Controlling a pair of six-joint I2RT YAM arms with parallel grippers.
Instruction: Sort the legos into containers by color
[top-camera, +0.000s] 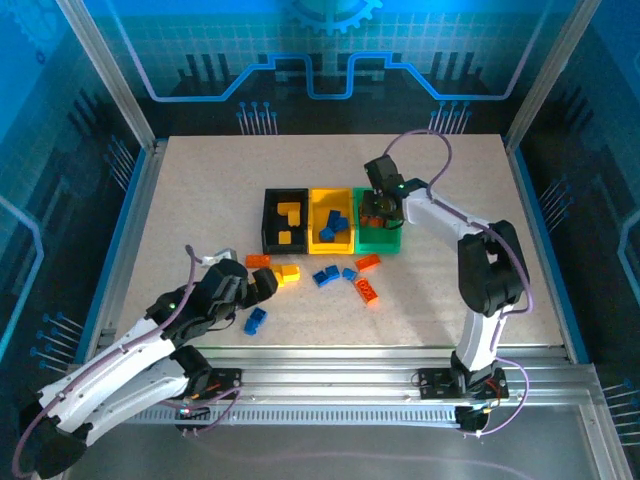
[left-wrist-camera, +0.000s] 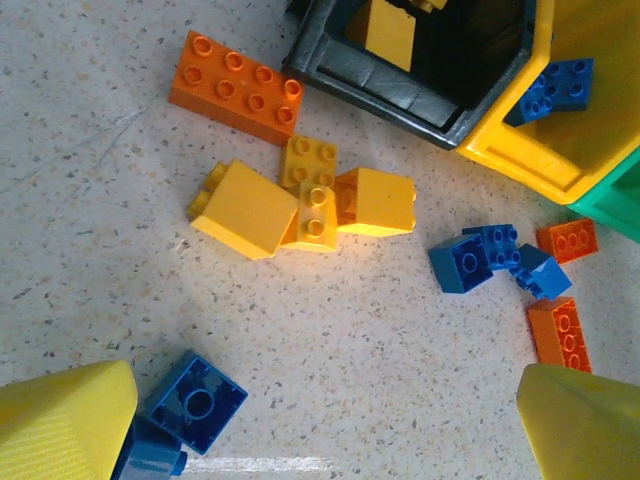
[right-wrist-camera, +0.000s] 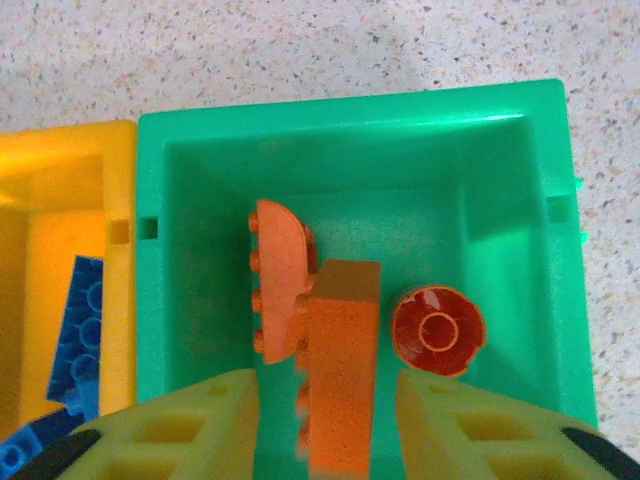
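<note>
My right gripper hovers over the green container. Its jaws stand a little apart, and an orange lego sits between them with a gap on each side. A curved orange piece and a round red-orange piece lie on the bin floor. My left gripper is open above bare table, just short of a cluster of yellow legos. A blue lego lies by its left finger. The black container holds yellow legos and the yellow container holds blue ones.
Loose on the table are a long orange brick, blue bricks and two small orange bricks. The three bins stand side by side mid-table. Aluminium frame rails edge the table.
</note>
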